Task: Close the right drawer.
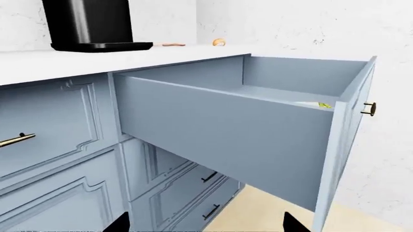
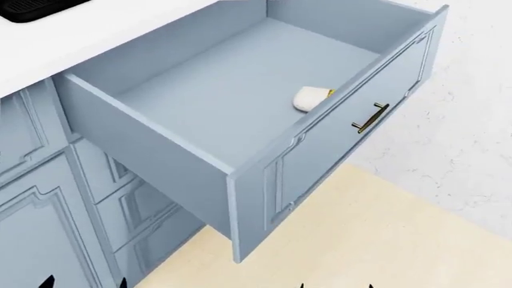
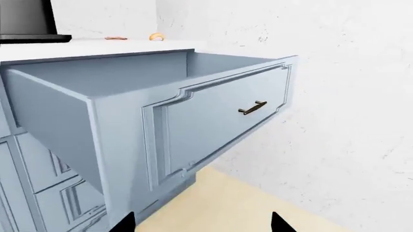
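Beside the white worktop [image 2: 120, 36], the wide pale blue-grey right drawer [image 2: 240, 96] with its slim brass bar handle [image 2: 370, 117] stands pulled far out, neither gripper touching it.

Only dark fingertips show: the left gripper [image 1: 205, 223] faces the drawer's side wall and the right gripper [image 3: 202, 222] its moulded front, both spread wide and empty. My worry is a push landing off-centre near the front's corner, racking the drawer on its runners, or a shove jolting the small pale object [image 2: 310, 98] lying inside against the front.
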Available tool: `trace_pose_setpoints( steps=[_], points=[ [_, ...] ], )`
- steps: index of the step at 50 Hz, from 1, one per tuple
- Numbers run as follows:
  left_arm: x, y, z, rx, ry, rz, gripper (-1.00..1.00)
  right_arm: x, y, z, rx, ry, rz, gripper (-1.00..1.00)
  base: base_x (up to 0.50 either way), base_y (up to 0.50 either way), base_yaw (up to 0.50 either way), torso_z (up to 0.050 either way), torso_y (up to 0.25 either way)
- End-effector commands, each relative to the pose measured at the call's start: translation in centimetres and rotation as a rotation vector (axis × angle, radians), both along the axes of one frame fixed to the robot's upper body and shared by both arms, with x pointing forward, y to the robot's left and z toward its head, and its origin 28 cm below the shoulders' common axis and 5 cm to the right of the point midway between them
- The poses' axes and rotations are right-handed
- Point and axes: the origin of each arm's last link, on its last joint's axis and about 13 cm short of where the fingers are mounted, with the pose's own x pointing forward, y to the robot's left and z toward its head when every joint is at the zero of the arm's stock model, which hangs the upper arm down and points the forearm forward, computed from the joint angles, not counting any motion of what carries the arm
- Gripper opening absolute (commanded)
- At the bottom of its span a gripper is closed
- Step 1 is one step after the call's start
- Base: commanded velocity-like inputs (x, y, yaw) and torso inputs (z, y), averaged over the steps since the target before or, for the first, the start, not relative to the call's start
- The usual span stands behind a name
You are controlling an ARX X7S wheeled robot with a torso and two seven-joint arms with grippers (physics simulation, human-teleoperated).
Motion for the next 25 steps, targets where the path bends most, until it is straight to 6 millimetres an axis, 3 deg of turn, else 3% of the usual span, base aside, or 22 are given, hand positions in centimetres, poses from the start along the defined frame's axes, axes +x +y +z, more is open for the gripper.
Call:
trace_pose_setpoints(
  steps=[1, 9, 11, 12, 14, 16, 22, 25],
  points=[
    [0.0, 0.4, 0.3, -0.02, 0.015, 0.017, 1.0, 0.7, -0.2, -0.1, -0.045, -0.002, -0.032, 1.0, 0.0, 0.0, 0.0, 0.0, 0.0],
    [1.2, 1.1, 1.1, 0.055, -0.001, 0.004, 1.0, 2.0, -0.5, 0.6, -0.082, 0.0, -0.047, 1.0, 0.0, 0.0, 0.0, 0.0, 0.0],
    [1.5, 1.2, 2.5, 0.102, -0.001, -0.038, 1.0, 2.5, -0.7, 1.3, -0.056, 0.019, -0.047, 1.0, 0.0, 0.0, 0.0, 0.0, 0.0],
    [1.6, 1.2, 1.9, 0.104, -0.006, -0.048, 1.0, 2.7, -0.7, 1.5, -0.059, 0.017, -0.046, 1.0, 0.0, 0.0, 0.0, 0.0, 0.0],
    [2.0, 1.3, 3.7, 0.123, -0.029, -0.062, 1.0, 2.9, -0.8, 2.7, -0.06, -0.002, -0.034, 1.0, 0.0, 0.0, 0.0, 0.0, 0.0],
    [2.1, 1.2, 3.4, 0.133, -0.053, -0.07, 1.0, 2.9, -0.7, 3.5, -0.056, -0.012, -0.025, 1.0, 0.0, 0.0, 0.0, 0.0, 0.0],
    [2.3, 1.3, 6.8, 0.163, -0.114, -0.091, 1.0, 2.8, -0.7, 6.5, -0.071, -0.09, -0.025, 1.0, 0.0, 0.0, 0.0, 0.0, 0.0],
    [2.5, 1.4, 7.3, 0.17, -0.138, -0.083, 1.0, 2.7, -0.7, 7.5, -0.075, -0.114, -0.025, 1.0, 0.0, 0.0, 0.0, 0.0, 0.0]
  ],
)
